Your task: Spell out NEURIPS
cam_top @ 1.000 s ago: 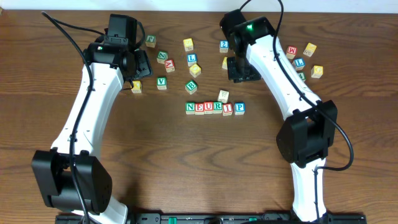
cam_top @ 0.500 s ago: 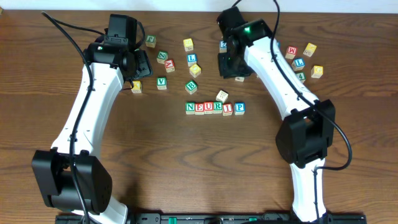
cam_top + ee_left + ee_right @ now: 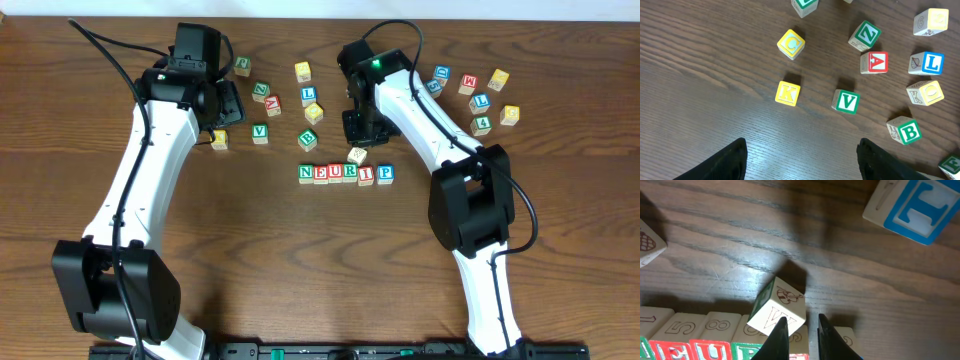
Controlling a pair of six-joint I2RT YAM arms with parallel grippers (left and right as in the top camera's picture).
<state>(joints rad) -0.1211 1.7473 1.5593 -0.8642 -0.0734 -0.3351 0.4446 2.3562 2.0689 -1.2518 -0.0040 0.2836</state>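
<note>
Two grippers are up, and only one counts for the next move. At far left, my left gripper hangs with its fingers spread wide and nothing between them. It is over spare cubes such as the K and the V, well apart from the word.

Moving toward the middle of the table, the row reads N, E, U, R, I, P with its cubes touching except the P, which stands a small gap from the I. It lacks only a last letter.

Just behind the row, about level with the R and I, sits the loose cube. It is flat on the wood but turned cornerwise to the row, with one corner pointing at it. I take it for the missing letter. The face toward my wrist camera shows only a brown outline that I cannot read with confidence, and I cannot tell whether the cube touches the row.

My right gripper is right on top of it and is plainly the nearer arm. Its fingers are drawn almost together, with only a thin bare slit between them and nothing gripped. The cube lies to the left of that slit, its near corner against the left fingertip rather than between the pads.

Being a cube, it has no long axis, so only its diagonal turn matters. At the right end, the free place is beside the P, so I judge the cube must travel rightward round that end.
</note>
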